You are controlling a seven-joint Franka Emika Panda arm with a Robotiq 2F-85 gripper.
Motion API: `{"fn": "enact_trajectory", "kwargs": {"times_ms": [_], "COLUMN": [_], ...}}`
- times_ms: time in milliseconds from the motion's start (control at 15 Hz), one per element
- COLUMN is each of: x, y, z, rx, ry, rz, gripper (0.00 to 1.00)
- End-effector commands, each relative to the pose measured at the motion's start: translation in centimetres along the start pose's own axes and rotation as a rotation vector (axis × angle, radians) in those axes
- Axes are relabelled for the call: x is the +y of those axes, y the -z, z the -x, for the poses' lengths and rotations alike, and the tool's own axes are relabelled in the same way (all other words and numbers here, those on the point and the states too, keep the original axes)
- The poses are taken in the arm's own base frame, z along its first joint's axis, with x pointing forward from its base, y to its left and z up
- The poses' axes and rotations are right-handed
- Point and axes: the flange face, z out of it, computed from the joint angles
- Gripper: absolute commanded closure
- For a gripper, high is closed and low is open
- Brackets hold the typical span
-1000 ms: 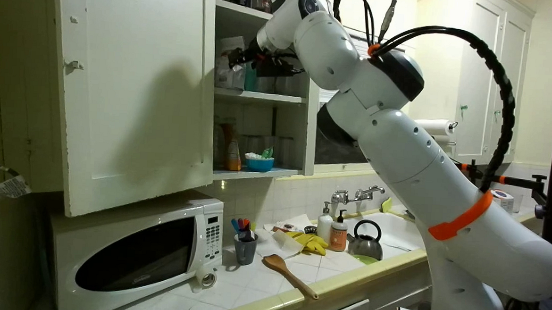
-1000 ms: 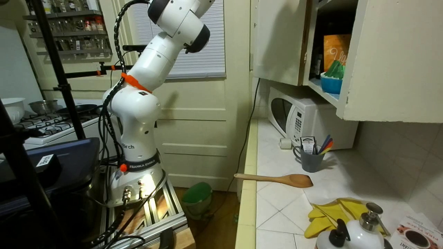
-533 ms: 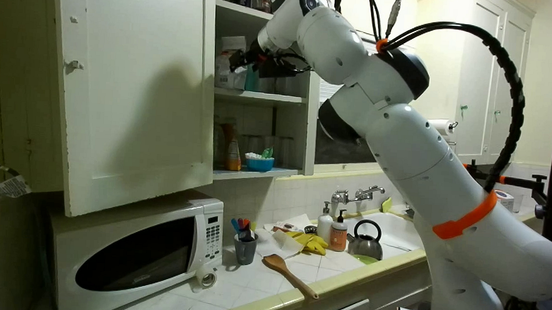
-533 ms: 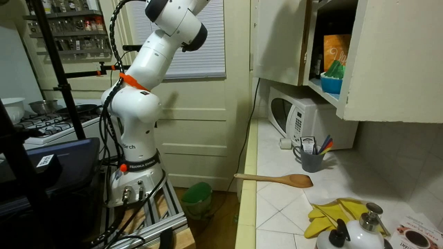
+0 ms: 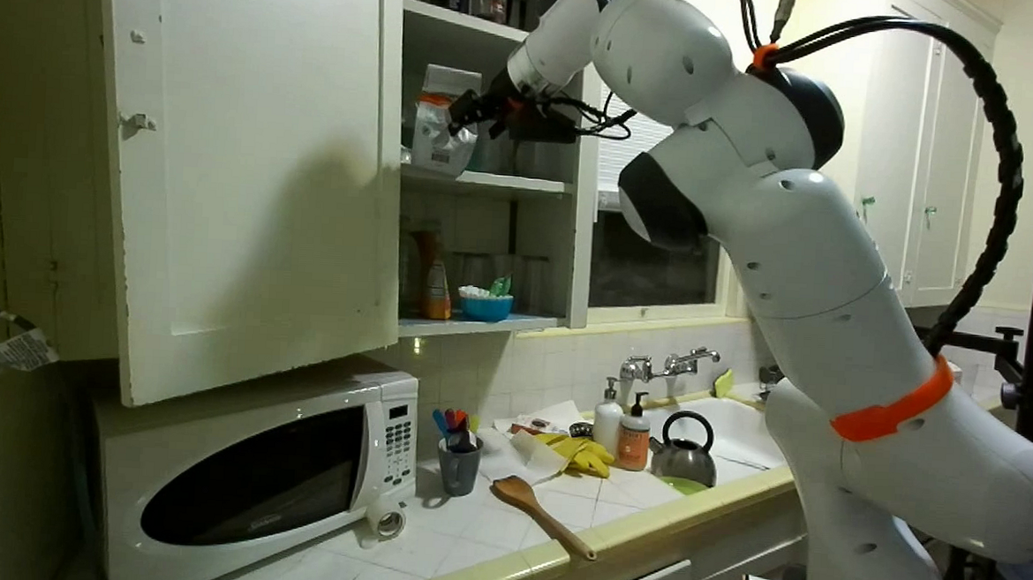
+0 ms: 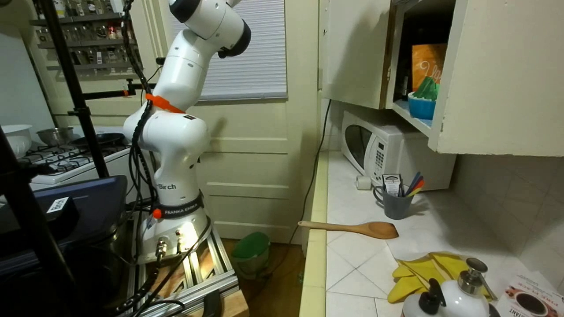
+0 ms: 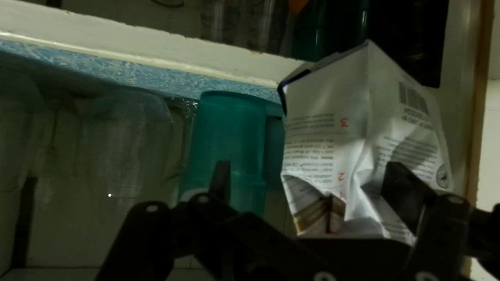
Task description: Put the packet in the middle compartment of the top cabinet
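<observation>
Wrist view: your gripper (image 7: 312, 183) comes in from the bottom of the picture, black fingers (image 7: 221, 181) spread wide. One finger crosses in front of the teal cup (image 7: 230, 132); the other overlaps the creased white packet (image 7: 351, 136). You have a visible gap between the cup-side fingertip and the packet, so they are not closed on it. Contact at the other finger: cannot tell. Packet print reads upside down; one end overlaps the pale shelf edge (image 7: 156, 45). Clear glasses (image 7: 127, 144) beside the teal cup.

In an exterior view, your arm (image 5: 806, 252) rises from lower right, slants up and leftward past the window (image 5: 654, 271), then bends over so the wrist (image 5: 556, 49) slopes down toward the cabinet (image 5: 582, 240). Gripper points left into the middle compartment (image 5: 445, 43), fingertips overlapping the packet's side. Packet is tilted there, lower end at the shelf edge; how well it is supported, you cannot tell.

In an exterior view, the arm's base (image 6: 176, 233) is upright in front of the door (image 6: 246, 171); above the shoulder your arm leans up and right, upper links running out of the top of the picture. Blue bowl (image 6: 421, 107), seen in both exterior views, sits low in the cabinet.
</observation>
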Motion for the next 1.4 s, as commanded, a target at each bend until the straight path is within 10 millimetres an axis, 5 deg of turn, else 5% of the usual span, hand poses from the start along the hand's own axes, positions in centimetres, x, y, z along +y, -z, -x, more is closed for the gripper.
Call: {"fn": "enact_trajectory", "kwargs": {"times_ms": [0,533,1333], "x": [1.2,-0.4,-2.0], "y": [0.5,-0.6,-6.2], "z": [0.6,1.1,0.0], "rx": [-0.021,-0.026,0.092], "ry": [-0.041,-0.049,-0.092], "rz": [-0.002,-0.071,0.036], "gripper": [0.32,0.95,0.99]}}
